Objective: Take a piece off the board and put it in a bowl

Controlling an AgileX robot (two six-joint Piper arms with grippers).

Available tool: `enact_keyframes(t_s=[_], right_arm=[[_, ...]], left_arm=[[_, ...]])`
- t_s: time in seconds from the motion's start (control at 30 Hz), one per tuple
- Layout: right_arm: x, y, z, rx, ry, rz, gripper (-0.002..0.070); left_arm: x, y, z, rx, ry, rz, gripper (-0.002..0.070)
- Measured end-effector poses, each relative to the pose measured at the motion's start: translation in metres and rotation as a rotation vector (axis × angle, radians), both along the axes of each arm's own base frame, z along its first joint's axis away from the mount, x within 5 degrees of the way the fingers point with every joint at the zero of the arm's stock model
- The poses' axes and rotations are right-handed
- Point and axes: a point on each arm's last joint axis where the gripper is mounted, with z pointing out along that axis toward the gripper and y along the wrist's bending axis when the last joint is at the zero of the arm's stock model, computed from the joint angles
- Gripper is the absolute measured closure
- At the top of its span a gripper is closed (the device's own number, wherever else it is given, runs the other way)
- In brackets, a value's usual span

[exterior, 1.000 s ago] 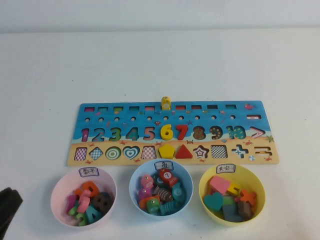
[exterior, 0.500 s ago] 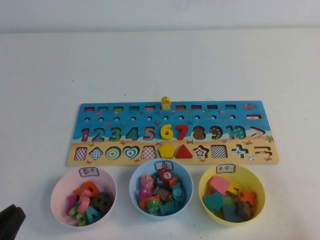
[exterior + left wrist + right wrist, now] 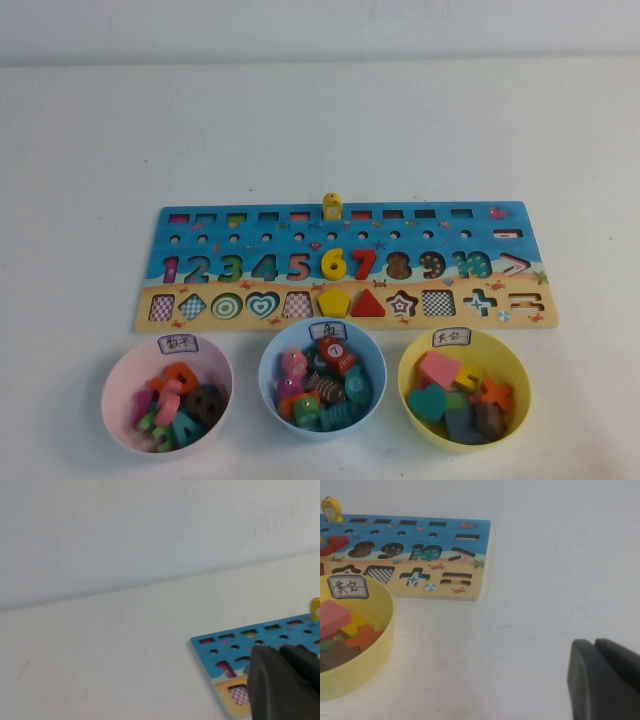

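Note:
The board (image 3: 155,262) lies across the middle of the table in the high view. Its "5" slot (image 3: 298,267) shows only a flat print. A light-pink piece (image 3: 167,407) lies among several others in the pale-pink bowl (image 3: 120,375) at the front left; I cannot read its shape. Neither arm shows in the high view. In the left wrist view my left gripper (image 3: 280,652) is shut and empty, short of the board's left end (image 3: 225,650). In the right wrist view my right gripper (image 3: 595,645) is shut and empty, over bare table to the right of the board (image 3: 480,545).
A yellow "6" (image 3: 333,264), a red "7" (image 3: 364,263), a yellow pentagon (image 3: 333,302) and a red triangle (image 3: 368,304) sit in the board. A light-blue bowl (image 3: 272,352) and a yellow bowl (image 3: 510,365) hold several pieces. A small yellow figure (image 3: 332,206) stands at the board's back edge.
The dark left gripper at the high view's bottom left corner has slid down and out of that view. Board and bowls have not moved.

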Motion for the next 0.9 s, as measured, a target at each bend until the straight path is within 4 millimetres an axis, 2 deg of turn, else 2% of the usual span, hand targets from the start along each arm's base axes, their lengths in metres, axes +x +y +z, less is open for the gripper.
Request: enact_keyframes(t_s=[0.2, 0.43, 0.7, 0.9], right_arm=[[0.0, 0.0, 0.0, 0.0, 0.0, 0.0, 0.0694], [0.0, 0.0, 0.0, 0.0, 0.0, 0.0, 0.0694], [0.0, 0.0, 0.0, 0.0, 0.0, 0.0, 0.0694], [0.0, 0.0, 0.0, 0.0, 0.0, 0.0, 0.0694]], left_arm=[[0.003, 0.011, -0.007, -0.042, 0.018, 0.194, 0.0678], [0.002, 0.012, -0.016, -0.034, 0.111, 0.218, 0.0678], [-0.001, 0.014, -0.034, -0.008, 0.311, 0.243, 0.0678], [-0.001, 0.014, -0.035, -0.008, 0.327, 0.246, 0.0678]])
